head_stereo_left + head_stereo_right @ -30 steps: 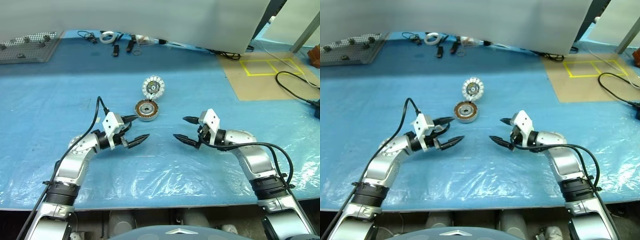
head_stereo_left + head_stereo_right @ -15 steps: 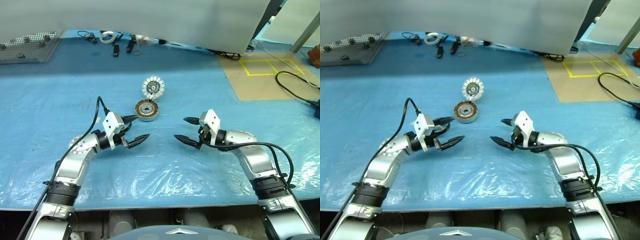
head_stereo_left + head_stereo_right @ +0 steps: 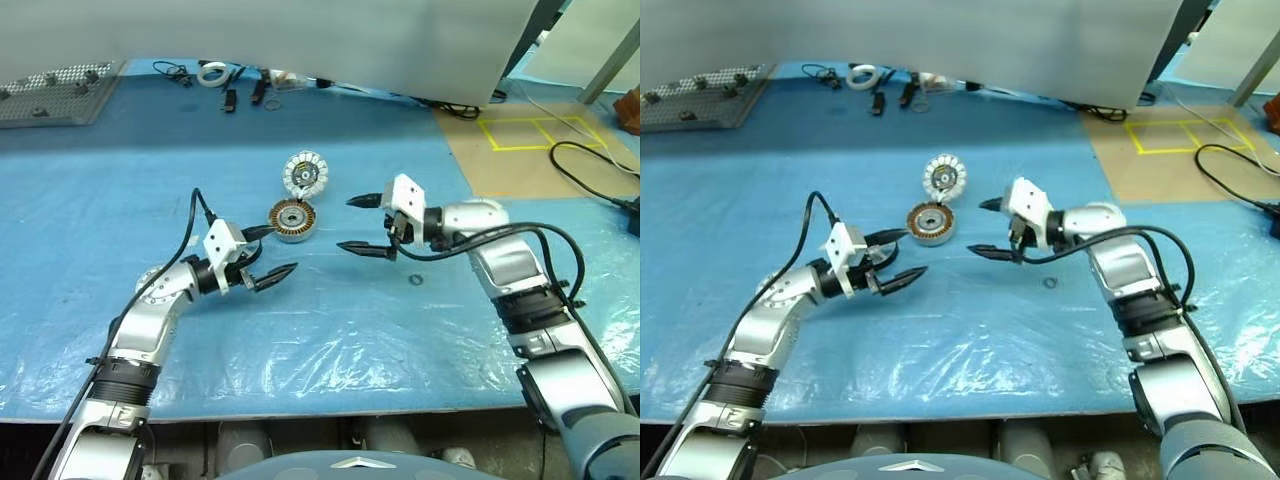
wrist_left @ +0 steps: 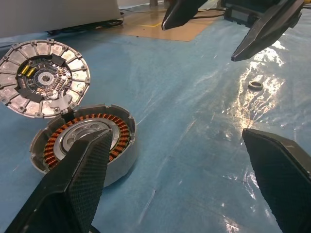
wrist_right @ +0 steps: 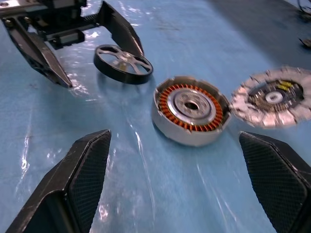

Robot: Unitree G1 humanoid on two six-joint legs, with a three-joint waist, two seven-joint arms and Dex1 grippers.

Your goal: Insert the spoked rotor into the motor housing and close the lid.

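Observation:
The motor housing (image 3: 292, 220), a silver casing with copper windings, lies open on the blue table. Just behind it lies the lid (image 3: 306, 174), its whitish ribbed ring facing up. In the right wrist view the spoked rotor (image 5: 123, 63), a dark thin wheel, sits on the table close to one finger of my left gripper. My left gripper (image 3: 285, 250) is open and empty, just left of and nearer than the housing. My right gripper (image 3: 343, 224) hovers open and empty to the right of the housing, pointing at it.
A small dark ring (image 3: 415, 279) lies on the clear plastic sheet just nearer than my right gripper. Cables and small tools (image 3: 232, 85) lie along the back edge, a perforated grey plate (image 3: 55, 92) at the far left, a tan board with yellow tape (image 3: 530, 140) at the back right.
My right gripper has risen and swung left, closer to the housing, still open. The left gripper and the motor parts have stayed where they were.

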